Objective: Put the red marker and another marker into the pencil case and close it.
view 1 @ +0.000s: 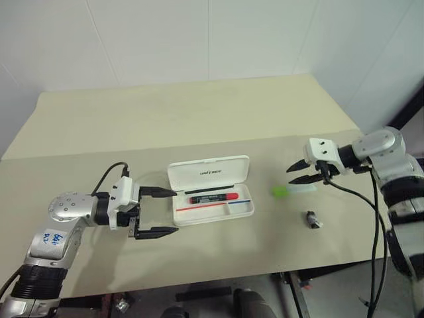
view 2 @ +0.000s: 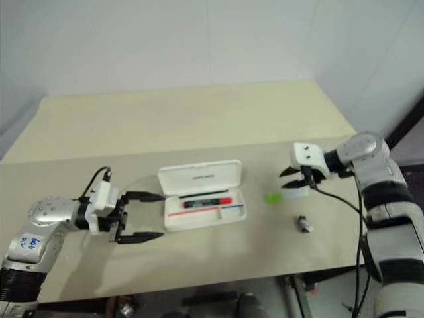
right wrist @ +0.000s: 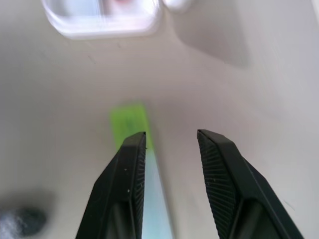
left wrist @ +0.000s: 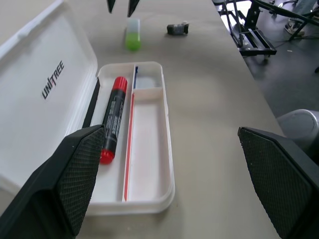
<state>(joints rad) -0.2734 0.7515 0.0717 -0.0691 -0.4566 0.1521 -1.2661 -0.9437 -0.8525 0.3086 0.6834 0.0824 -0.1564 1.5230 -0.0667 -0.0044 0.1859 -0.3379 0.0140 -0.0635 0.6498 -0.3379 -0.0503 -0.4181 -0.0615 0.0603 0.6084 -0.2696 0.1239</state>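
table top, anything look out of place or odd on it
One stray: a small dark grey lump lies on the table to the right of the open pencil case, near the green highlighter. Nothing looks spilled or damaged.

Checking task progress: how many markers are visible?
2: the red marker lies inside the open pencil case; the green highlighter lies on the table, under the right tool.

Head pair: looking down over the table (view 1: 199,258) from above, both sharing the open pencil case (view 1: 211,189). Left wrist: close beside the case. Right wrist: close above the highlighter (right wrist: 130,122).
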